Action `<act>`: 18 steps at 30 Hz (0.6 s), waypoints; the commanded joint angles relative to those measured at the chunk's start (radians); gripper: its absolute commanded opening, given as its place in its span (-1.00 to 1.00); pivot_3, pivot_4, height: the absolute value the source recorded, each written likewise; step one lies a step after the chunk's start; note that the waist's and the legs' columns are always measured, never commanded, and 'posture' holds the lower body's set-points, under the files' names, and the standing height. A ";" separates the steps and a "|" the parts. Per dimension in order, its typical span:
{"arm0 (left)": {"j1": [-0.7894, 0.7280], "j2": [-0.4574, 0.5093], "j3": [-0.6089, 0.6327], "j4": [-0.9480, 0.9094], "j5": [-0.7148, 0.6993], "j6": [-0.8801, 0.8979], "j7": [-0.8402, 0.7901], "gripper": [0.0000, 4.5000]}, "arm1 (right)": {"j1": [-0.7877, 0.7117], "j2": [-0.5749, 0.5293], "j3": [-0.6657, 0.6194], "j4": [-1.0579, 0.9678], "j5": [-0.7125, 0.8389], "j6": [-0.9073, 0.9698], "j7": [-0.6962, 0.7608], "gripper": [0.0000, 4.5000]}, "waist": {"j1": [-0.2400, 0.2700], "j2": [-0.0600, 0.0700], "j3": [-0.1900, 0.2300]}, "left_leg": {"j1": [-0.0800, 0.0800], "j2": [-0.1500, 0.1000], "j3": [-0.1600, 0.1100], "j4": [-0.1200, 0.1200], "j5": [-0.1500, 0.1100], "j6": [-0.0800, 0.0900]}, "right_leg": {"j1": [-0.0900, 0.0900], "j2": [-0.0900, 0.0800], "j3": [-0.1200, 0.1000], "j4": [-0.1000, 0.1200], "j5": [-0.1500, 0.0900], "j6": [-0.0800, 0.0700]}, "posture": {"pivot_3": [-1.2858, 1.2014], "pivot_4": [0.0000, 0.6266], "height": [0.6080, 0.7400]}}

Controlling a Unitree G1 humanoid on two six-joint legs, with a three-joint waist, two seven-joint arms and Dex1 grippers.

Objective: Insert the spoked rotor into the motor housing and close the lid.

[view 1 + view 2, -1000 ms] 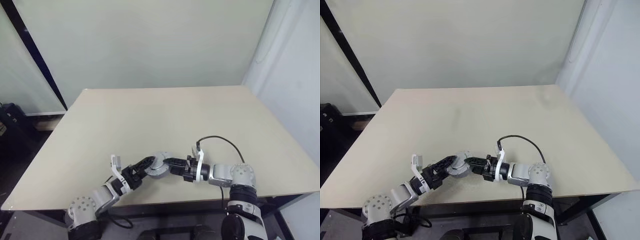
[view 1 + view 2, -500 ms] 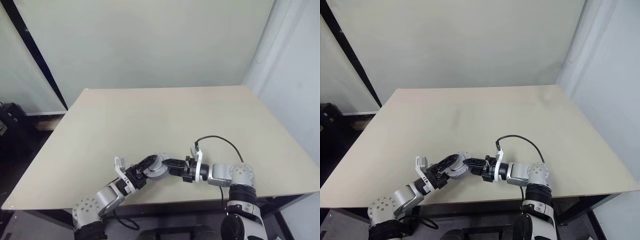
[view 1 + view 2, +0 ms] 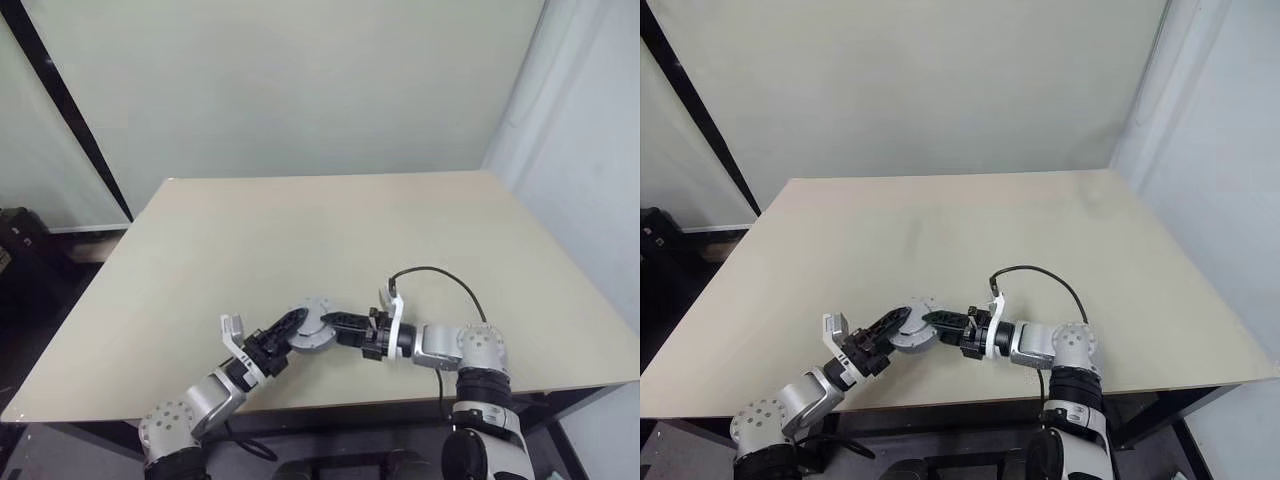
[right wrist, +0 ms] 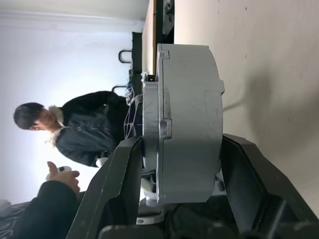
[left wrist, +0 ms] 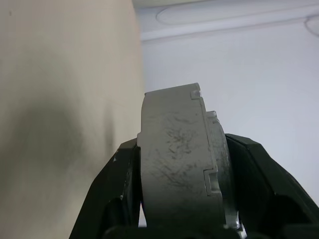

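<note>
**Motor housing gripped from both sides above the near table edge**

While the wide beige table [image 3: 420, 230] lies bare across its far half, a round grey metal assembly, the motor housing [image 3: 313, 327], is held just above the near edge, between the two arms. It is approached from the left by the left gripper [image 3: 291, 327] and from the right by the right gripper [image 3: 335, 323], and the two meet at the part.

Through the left wrist camera, the housing [image 5: 174, 164] is seen edge-on as a thick, scuffed grey drum with small notched tabs along its rim. It is pressed on each flat side by a black finger [image 5: 112, 194], so the left jaws are clamped on it.

Through the right wrist camera, the same drum [image 4: 187, 124] is seen edge-on again, with a thinner flanged part seated against one face. It is bracketed by black fingers [image 4: 122, 189] on both sides, so the right jaws are also closed around it.

Whether the spoked rotor is inside cannot be told.

A black cable [image 3: 440, 276] loops over the right wrist. A person in a dark jacket [image 4: 84, 129] is seen behind the housing in the right wrist camera.
</note>
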 commanded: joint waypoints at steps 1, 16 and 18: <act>-0.006 0.001 -0.045 -0.004 0.001 0.000 0.010 -0.06 | -0.021 0.064 0.021 -0.058 0.047 -0.036 0.011 0.34 | 0.000 0.000 0.000 | 0.000 0.000 0.000 0.000 0.000 0.000 | 0.000 0.000 0.000 0.000 0.000 0.000 | 0.03 -1.00 1.00; -0.036 0.046 -0.046 -0.008 0.054 -0.166 -0.027 -0.11 | 0.043 -0.030 0.226 -0.152 -0.059 -0.293 0.061 1.00 | -0.004 0.000 0.000 | 0.000 0.000 0.000 0.000 0.000 0.000 | 0.000 0.000 0.000 0.000 0.000 0.000 | 0.03 -1.00 1.00; -0.055 0.075 -0.037 -0.033 0.090 -0.226 -0.017 -0.11 | 0.073 -0.086 0.343 -0.194 -0.128 -0.404 0.131 1.00 | -0.004 0.000 0.000 | -0.001 0.000 0.000 0.000 0.000 0.000 | 0.000 0.000 0.000 0.000 0.000 0.000 | 0.03 -1.00 1.00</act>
